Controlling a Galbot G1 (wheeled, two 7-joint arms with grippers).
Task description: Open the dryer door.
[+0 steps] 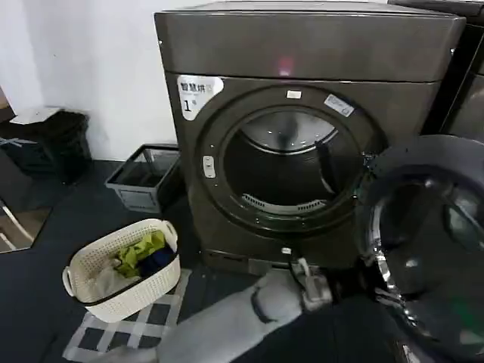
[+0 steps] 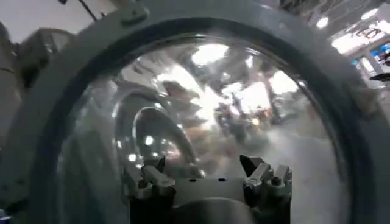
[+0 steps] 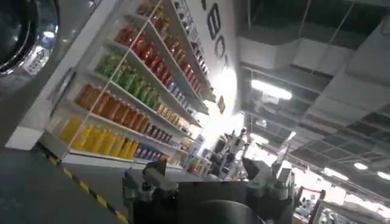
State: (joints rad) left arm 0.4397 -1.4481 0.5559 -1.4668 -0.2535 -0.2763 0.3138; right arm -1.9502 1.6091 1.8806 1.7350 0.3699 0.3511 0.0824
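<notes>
The big dark grey-brown metallic dryer (image 1: 302,136) stood gaping, its round chrome-rimmed glass door (image 1: 431,242) swung out to the right; the left claw (image 2: 207,176) hovered released before the door's inner side, nothing held.

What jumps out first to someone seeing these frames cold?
The dryer fills the middle of the head view with its drum gaping open, the dryer door swung out to the right. The left gripper sits low, just left of the door, open and facing the door's inner glass. A white laundry basket of clothes stands on the floor at left.
</notes>
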